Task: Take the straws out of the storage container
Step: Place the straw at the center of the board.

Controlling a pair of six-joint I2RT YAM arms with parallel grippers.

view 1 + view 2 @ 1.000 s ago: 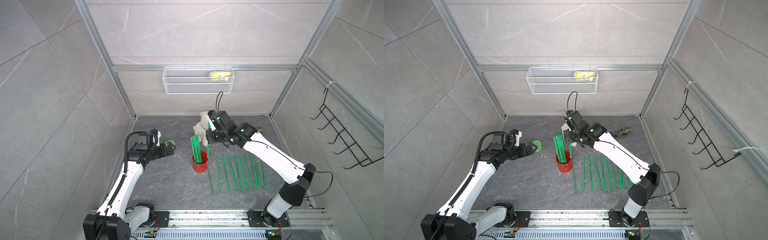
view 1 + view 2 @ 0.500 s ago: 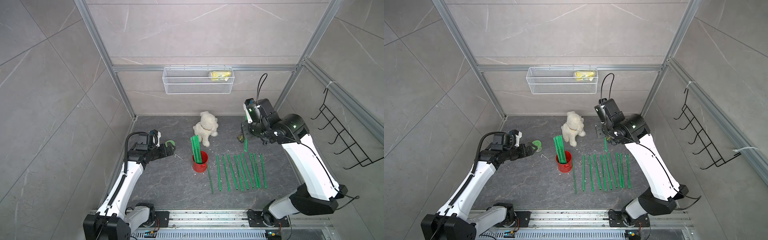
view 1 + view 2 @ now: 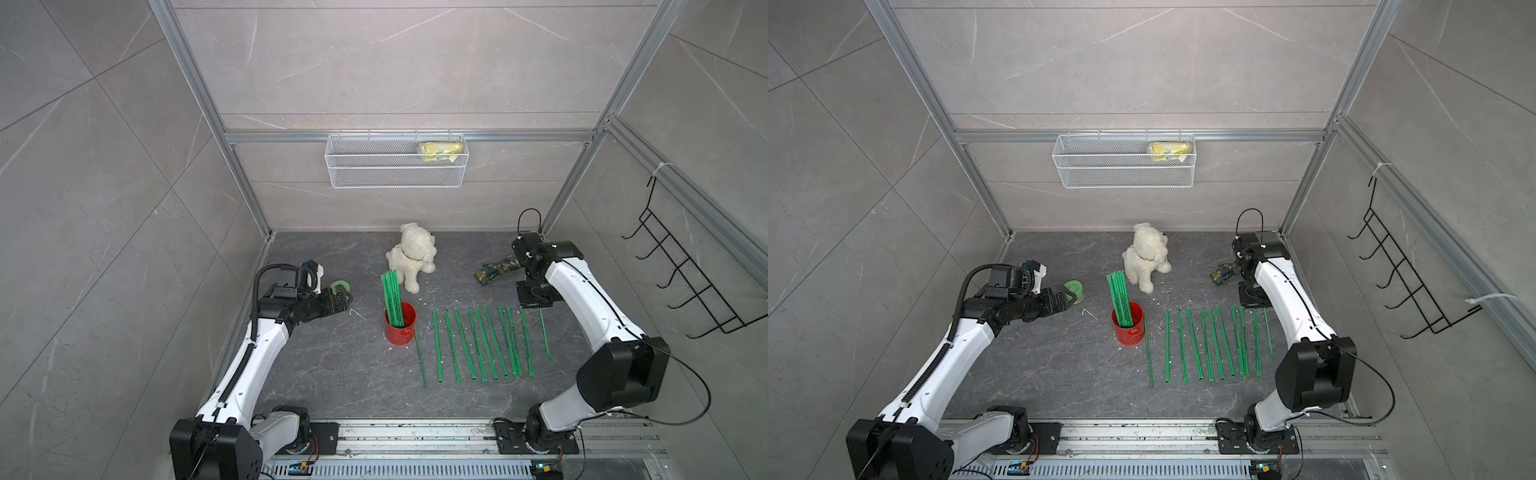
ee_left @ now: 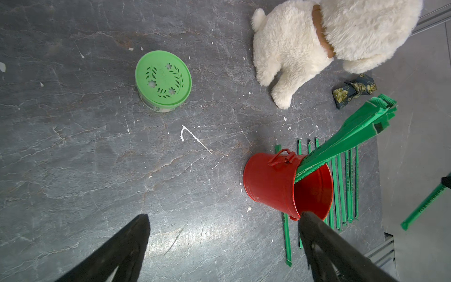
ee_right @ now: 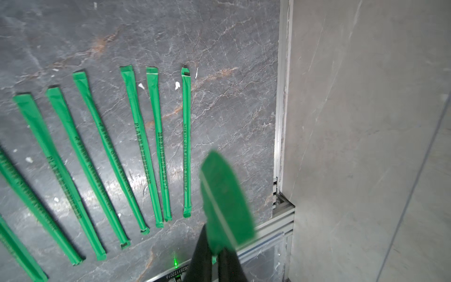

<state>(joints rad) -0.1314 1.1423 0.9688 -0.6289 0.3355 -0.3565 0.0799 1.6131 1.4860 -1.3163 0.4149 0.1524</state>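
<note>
Holding one straw [image 5: 225, 202] pinched in my right gripper [image 5: 214, 255], I hang it at the right end of the row [image 3: 482, 345], which lies on the floor right of centre in both top views. Whether its lower end touches the floor I cannot tell.

To do this step well, I judge that I should lower the straw until it lies flat. It should sit parallel to its neighbours and just beside the last one, not across it. Only then should I part the jaws, since a release from height could let it roll or bounce out of line.

My left gripper [image 3: 338, 301] stands wide open and empty at left of centre, near the jar [image 4: 163, 80].

The can [image 3: 401, 328] stands upright at centre. In it a bundle [image 3: 392, 299] of straws leans on the rim, their ends well above it; their number I cannot count. The basket [image 3: 395, 183], at upper centre, holds one yellow packet [image 3: 440, 150] at its right end. The jar is lidded, so its contents are hidden.
</note>
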